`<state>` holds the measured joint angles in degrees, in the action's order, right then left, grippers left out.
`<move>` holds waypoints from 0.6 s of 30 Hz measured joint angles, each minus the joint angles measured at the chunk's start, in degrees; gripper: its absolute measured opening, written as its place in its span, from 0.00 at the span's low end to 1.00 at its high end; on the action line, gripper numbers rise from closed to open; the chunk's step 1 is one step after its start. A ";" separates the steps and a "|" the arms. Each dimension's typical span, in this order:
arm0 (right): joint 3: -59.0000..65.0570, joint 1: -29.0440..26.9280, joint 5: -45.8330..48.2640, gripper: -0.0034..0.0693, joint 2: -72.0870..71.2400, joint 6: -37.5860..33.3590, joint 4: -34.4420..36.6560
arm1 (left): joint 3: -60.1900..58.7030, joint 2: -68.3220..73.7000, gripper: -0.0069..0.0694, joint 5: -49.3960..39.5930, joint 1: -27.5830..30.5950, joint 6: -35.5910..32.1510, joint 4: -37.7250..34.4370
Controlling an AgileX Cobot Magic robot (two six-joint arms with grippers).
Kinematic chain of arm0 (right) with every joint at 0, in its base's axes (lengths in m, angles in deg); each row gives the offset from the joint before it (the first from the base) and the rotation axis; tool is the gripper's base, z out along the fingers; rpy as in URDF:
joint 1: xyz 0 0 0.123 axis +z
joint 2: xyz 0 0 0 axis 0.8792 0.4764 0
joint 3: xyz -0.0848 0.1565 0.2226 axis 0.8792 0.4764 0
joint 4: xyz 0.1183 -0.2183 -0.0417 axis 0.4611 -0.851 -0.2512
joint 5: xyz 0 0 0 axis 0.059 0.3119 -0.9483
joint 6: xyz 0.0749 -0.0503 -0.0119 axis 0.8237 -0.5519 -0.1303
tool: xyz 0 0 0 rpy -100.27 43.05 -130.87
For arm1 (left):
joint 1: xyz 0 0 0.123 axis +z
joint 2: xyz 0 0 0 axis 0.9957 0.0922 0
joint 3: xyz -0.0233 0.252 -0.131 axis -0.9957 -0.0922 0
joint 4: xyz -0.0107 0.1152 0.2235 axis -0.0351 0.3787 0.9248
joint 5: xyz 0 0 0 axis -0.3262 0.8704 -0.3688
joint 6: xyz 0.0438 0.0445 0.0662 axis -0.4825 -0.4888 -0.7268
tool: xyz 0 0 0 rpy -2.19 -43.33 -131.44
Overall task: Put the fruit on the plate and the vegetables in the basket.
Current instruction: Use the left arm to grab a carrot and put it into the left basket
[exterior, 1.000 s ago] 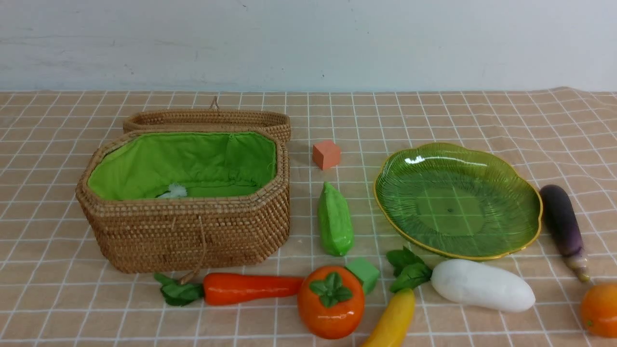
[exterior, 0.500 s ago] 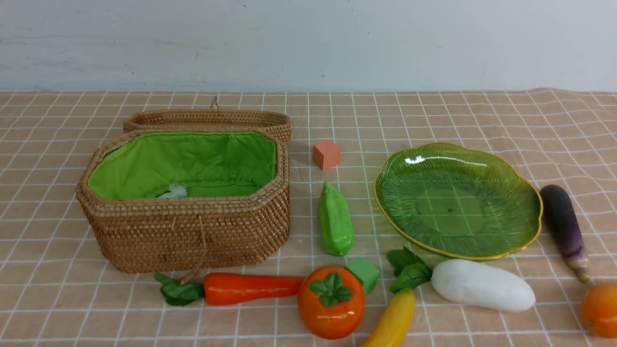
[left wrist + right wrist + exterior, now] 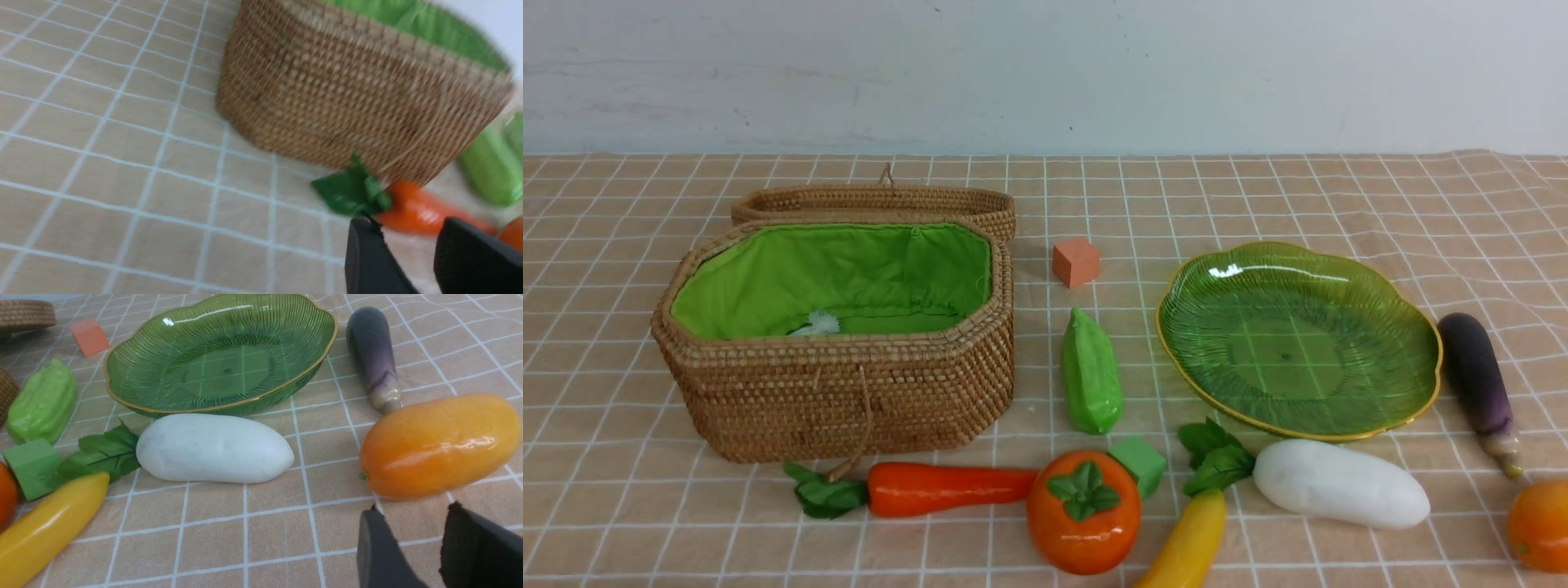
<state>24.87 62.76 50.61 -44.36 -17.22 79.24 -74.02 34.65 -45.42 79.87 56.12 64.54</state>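
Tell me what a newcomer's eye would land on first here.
The big wicker basket, open with its bright green lining, fills the left. The green glass plate sits bare on the right. Along the near edge lie the glossy carrot, persimmon, banana and white radish.

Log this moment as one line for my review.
stage: nothing sorted yet | left gripper: open, empty, by carrot | right gripper: open, empty, by mango | plate: bare | basket: unfilled
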 joint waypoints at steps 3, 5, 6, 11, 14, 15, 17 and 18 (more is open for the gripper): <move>0.00 0.00 0.00 0.38 0.00 0.00 0.00 | 0.00 0.00 0.40 4.41 0.00 4.75 -6.09; 0.00 0.00 0.00 0.38 0.00 0.00 0.00 | 0.00 0.00 0.40 10.79 0.00 6.84 -10.87; 0.00 0.00 0.00 0.38 0.00 0.00 0.00 | 0.00 0.00 0.40 13.15 0.00 7.17 -12.07; 0.00 0.00 0.00 0.38 0.00 0.00 0.00 | 1.92 0.00 0.29 11.69 0.00 8.25 -13.96; 0.00 0.00 0.00 0.38 0.00 0.00 0.00 | 6.80 0.92 0.12 4.42 0.00 7.43 -13.35; 0.00 0.00 0.00 0.38 0.00 0.00 0.00 | 9.05 1.99 0.08 2.26 0.00 6.21 -12.98; 0.00 0.00 0.00 0.38 0.00 0.00 0.00 | 12.93 5.68 0.07 -3.39 0.00 2.87 -12.46; 0.00 0.00 0.00 0.38 0.00 0.00 0.00 | 15.47 8.33 0.07 -7.09 0.00 0.05 -12.24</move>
<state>24.87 62.76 50.61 -44.36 -17.22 79.24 -58.55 42.98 -52.50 79.87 56.17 52.30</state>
